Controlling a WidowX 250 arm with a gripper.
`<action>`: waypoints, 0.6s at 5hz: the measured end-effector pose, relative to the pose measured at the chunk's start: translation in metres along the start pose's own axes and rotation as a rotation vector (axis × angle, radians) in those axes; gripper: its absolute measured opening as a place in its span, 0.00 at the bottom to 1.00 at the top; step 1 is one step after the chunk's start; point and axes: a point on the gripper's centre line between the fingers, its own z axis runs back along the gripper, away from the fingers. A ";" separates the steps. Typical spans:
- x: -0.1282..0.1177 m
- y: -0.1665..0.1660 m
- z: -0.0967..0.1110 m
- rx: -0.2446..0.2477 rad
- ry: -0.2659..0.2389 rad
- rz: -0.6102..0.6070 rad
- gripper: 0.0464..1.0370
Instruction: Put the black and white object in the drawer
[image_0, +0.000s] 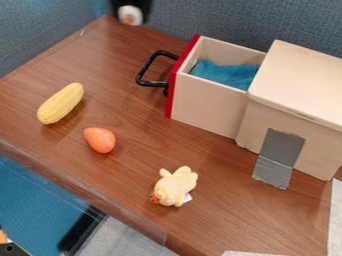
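Black and white object (130, 15) held in the claw (131, 6), up at the view's top edge. Claw closed on it; exact gap unclear, black on black. Rounded white end points down toward camera, long axis can't tell. Small orange-brown spot on the white. Open drawer (212, 107) down-right of claw, corn (61, 103) down-left, orange toy (100, 140) below, plush chick (176, 186) farther below.

The boxy wooden drawer (210, 107) was beige, its flat front (171, 95) red, its curved handle (152, 83) black. The long, bumpy corn (61, 103) was yellow, the egg-shaped toy (101, 140) orange.
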 end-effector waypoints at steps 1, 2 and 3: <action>0.004 -0.045 0.013 -0.031 -0.030 -0.067 0.47; -0.002 -0.077 0.008 -0.028 -0.023 -0.141 0.47; -0.008 -0.093 -0.006 -0.008 -0.007 -0.198 0.47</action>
